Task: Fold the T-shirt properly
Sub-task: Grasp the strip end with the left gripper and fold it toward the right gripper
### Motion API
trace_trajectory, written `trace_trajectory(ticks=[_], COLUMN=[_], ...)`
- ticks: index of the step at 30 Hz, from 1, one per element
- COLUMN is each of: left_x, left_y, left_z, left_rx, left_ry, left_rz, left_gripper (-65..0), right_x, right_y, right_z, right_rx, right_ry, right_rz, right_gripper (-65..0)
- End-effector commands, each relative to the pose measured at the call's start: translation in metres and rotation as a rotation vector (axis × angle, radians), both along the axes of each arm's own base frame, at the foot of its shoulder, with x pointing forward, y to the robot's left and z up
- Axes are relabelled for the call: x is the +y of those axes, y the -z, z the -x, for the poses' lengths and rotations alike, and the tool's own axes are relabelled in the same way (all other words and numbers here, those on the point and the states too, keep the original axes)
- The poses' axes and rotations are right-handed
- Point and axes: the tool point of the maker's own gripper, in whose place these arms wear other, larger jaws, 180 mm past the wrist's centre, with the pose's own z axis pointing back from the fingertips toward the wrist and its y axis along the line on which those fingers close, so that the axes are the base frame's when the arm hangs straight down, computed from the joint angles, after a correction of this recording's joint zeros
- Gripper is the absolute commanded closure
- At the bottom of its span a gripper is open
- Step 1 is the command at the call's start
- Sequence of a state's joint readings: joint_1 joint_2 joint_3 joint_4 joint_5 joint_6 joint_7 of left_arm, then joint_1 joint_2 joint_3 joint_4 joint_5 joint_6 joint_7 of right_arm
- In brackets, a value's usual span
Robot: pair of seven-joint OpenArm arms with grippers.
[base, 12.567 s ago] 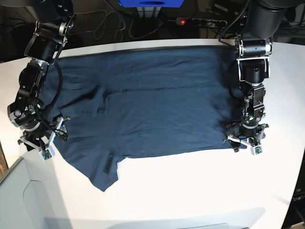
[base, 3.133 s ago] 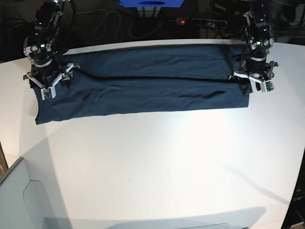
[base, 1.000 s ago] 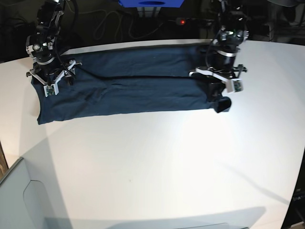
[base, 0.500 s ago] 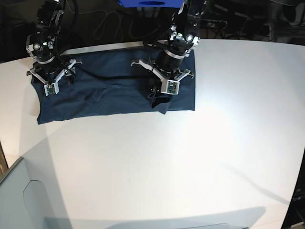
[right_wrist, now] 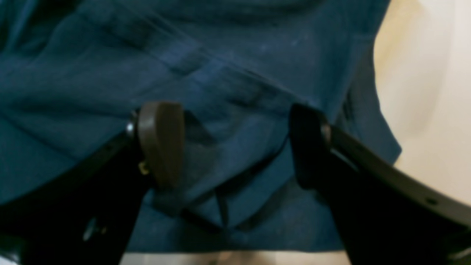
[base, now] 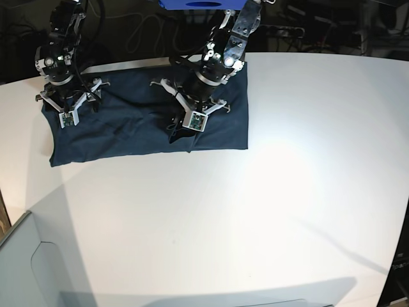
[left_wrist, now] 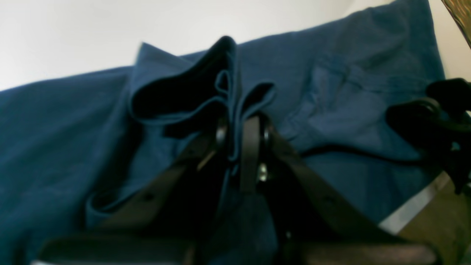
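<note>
Left wrist view: left tool (left_wrist: 239, 143) clenched on a bunched edge of the T-shirt (left_wrist: 331, 110), folds standing up between its fingers.
Right wrist view: right tool (right_wrist: 235, 147) released, fingers spread just above the cloth; blurred, contact unclear.
Base view: T-shirt (base: 128, 131) lies as a folded band at the far left of the white bench (base: 255, 217); left tool (base: 185, 125) grips its doubled-over right part, right tool (base: 67, 109) at its left end.

The right wrist view is dim and blurred; the base view is bright and sharp.
</note>
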State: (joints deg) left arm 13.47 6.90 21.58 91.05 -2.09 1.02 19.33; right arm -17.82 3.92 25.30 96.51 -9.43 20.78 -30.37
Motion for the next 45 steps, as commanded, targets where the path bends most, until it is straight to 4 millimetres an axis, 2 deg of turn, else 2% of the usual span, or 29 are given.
trace_trajectory(ticks=[1,10,13,18,21,22,26,27,29,31,34,37,45], left_x=[-0.007,-0.013,-0.024,-0.036,-0.040,-0.040,-0.039,-0.037,-0.034,-0.030,-0.013,0.017,0.040], left_y=[-0.016,-0.027,-0.019,-0.012,-0.013,-0.014,-0.015,-0.020,-0.034,-0.056,-0.077,-0.076,-0.040], left_z=[-0.010,-0.021,-0.014,-0.014,-0.012,-0.012,-0.013,-0.015,-0.018,-0.022,-0.023,-0.019,0.000], left_rx=[-0.050,-0.078,-0.055,-0.041,-0.043,-0.044,-0.049,-0.061,-0.095,-0.144,-0.184,-0.191,-0.119], left_ry=[-0.004,-0.008,0.026,0.070,0.081,0.080,0.074,0.065,0.051,0.037,-0.023,-0.080,-0.077], left_rz=[0.036,0.054,0.052,0.039,0.042,0.042,0.044,0.046,0.062,0.083,0.100,0.057,-0.035], left_gripper=[0.0,0.0,0.0,0.0,0.0,-2.3,-25.2,-30.7,-36.0,-36.2,-36.1,-36.1,-36.1], right_x=[-0.004,-0.004,-0.004,-0.004,-0.004,-0.004,-0.009,-0.009,-0.009,-0.009,-0.009,-0.009,-0.008], right_y=[-0.009,-0.009,-0.009,-0.009,-0.009,-0.009,-0.011,-0.012,-0.012,-0.012,-0.012,-0.013,-0.013], right_z=[-0.006,-0.006,-0.006,-0.006,-0.006,-0.006,-0.007,-0.008,-0.008,-0.008,-0.008,-0.010,-0.011], right_rx=[-0.035,-0.033,-0.033,-0.032,-0.032,-0.032,-0.032,-0.035,-0.036,-0.036,-0.036,-0.039,-0.044], right_ry=[-0.003,-0.003,-0.003,-0.003,-0.005,-0.005,-0.012,-0.012,-0.012,-0.012,-0.012,-0.012,-0.012], right_rz=[0.015,0.015,0.015,0.015,0.016,0.016,0.033,0.033,0.033,0.033,0.033,0.033,0.027], right_gripper=[-42.4,-42.4,-42.4,-42.4,-42.4,-42.4,-42.4,-42.4,-42.4,-42.4,-42.4,-42.4,-42.4])
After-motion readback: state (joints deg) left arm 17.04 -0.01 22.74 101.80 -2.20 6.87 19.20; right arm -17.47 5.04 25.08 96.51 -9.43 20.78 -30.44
